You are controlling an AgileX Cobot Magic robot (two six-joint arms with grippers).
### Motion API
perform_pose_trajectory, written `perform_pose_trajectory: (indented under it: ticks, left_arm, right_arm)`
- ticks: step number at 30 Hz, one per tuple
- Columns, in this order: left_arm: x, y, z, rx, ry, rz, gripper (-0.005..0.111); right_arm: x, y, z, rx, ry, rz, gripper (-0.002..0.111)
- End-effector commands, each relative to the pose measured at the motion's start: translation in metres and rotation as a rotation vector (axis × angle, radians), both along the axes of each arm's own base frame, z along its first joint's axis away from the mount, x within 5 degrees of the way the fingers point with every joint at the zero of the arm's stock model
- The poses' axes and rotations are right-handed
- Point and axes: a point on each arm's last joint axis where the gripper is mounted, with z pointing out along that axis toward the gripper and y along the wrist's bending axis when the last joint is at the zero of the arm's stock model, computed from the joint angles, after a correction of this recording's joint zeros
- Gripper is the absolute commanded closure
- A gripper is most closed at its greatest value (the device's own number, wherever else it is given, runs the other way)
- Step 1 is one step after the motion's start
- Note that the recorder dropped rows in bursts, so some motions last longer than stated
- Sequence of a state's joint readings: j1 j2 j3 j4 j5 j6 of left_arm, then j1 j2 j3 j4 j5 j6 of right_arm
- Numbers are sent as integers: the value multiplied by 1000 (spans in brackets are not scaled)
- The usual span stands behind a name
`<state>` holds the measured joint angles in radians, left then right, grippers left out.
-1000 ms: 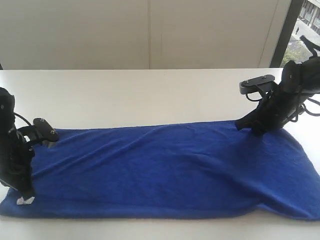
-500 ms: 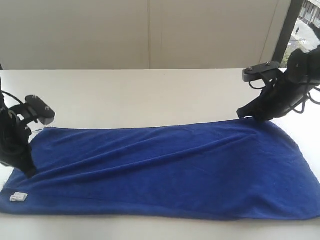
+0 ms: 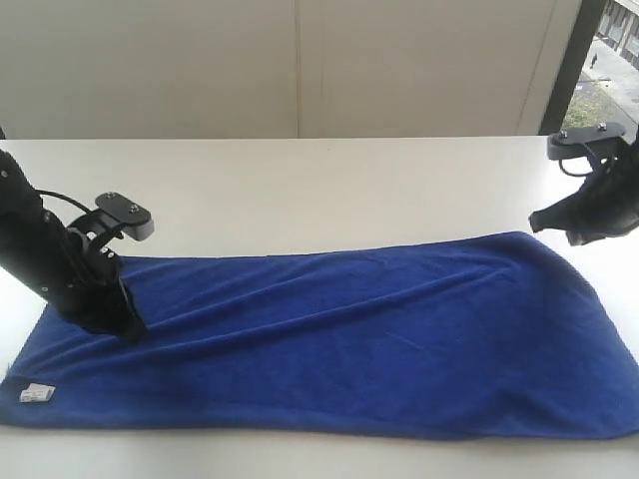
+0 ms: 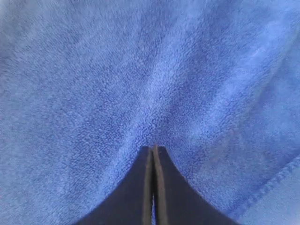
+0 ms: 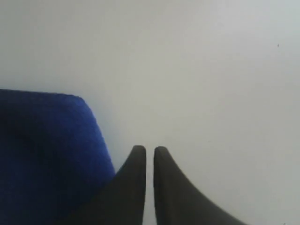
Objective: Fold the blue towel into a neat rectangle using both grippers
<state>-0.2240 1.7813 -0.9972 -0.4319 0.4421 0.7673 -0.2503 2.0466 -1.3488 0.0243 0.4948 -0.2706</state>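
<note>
Royal-blue microfibre lies spread across the near half of the white counter (image 3: 300,185). The blue towel (image 3: 359,339) is a long band running from 9 o'clock to 3 o'clock, with its small white tag (image 3: 35,393) face-up at the 8 o'clock corner.

A second ago both arms were working the cloth's ends: the left by the tag, the right on the far corner at 2 o'clock. That corner has since been let go. The right pincer (image 3: 534,221) has drawn off toward 3 o'clock and now hangs over bare counter just beyond the towel's edge. Its wrist view shows the jaws a narrow slit apart, with nothing between them.

The left pincer (image 3: 131,329) has moved inward from the tag corner toward the centre and now hangs tip-down over the towel's 9 o'clock end. Its jaws are pressed together, and its wrist view shows only fuzzy pile around the tips — no fold of cloth caught in them.

The swell that bulged along the near right edge is gone, and only shallow diagonal ridges remain. The stretch-and-flatten step looks finished, with the strip lying roughly rectangular. Judging from this, neither arm has a hold — each would need a fresh grip on an end before any further fold can be made.
</note>
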Motion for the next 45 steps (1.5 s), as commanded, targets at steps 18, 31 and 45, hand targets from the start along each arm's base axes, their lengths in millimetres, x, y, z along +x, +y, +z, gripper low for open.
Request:
perform_pose_trajectory:
  ticks: [18, 31, 45]
  left_arm:
    - [3, -1, -14, -3, 32, -3, 107]
    - [3, -1, -14, -3, 32, -3, 107]
    - [3, -1, -14, -3, 34, -3, 107]
  right_arm:
    - [-8, 76, 2, 417, 146, 351, 103]
    - [-13, 81, 44, 295, 46, 498, 101]
    - [-11, 71, 39, 134, 33, 559, 57]
